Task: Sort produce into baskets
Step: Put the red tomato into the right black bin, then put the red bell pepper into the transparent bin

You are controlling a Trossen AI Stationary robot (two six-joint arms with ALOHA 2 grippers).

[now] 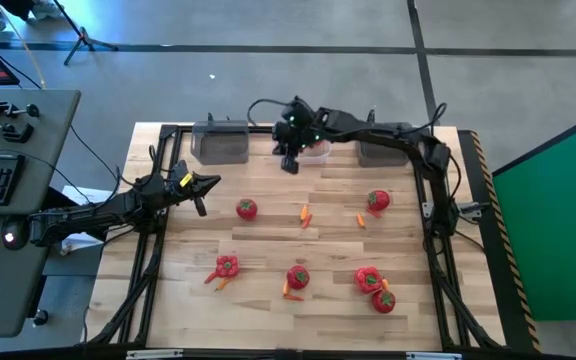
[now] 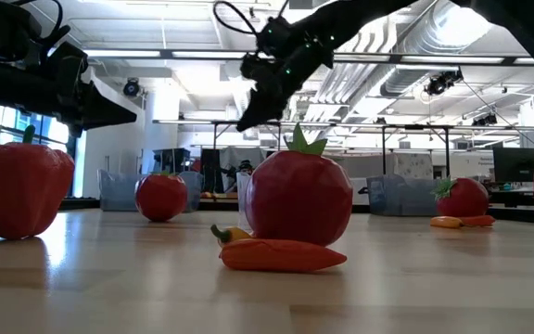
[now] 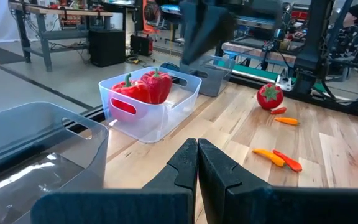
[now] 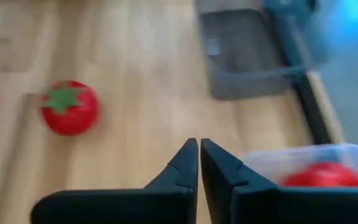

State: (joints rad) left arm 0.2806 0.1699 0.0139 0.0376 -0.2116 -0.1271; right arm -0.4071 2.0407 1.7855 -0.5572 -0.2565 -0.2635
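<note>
We judge the main risk to be the right gripper (image 1: 290,160), fingers pressed together and empty, clipping the rim of the clear plastic basket (image 1: 317,150) at the high view's top centre, which already holds red bell peppers (image 3: 143,87). Round red tomatoes (image 1: 246,209) and thin orange and red chili peppers (image 1: 305,214) lie scattered mid-frame and below. The left gripper (image 1: 200,190), also closed and empty, waits at centre left.

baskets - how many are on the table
3, all along the far edge: a dark grey basket on the left, a clear basket in the middle under the right gripper, holding red peppers, and another dark grey basket on the right.
</note>
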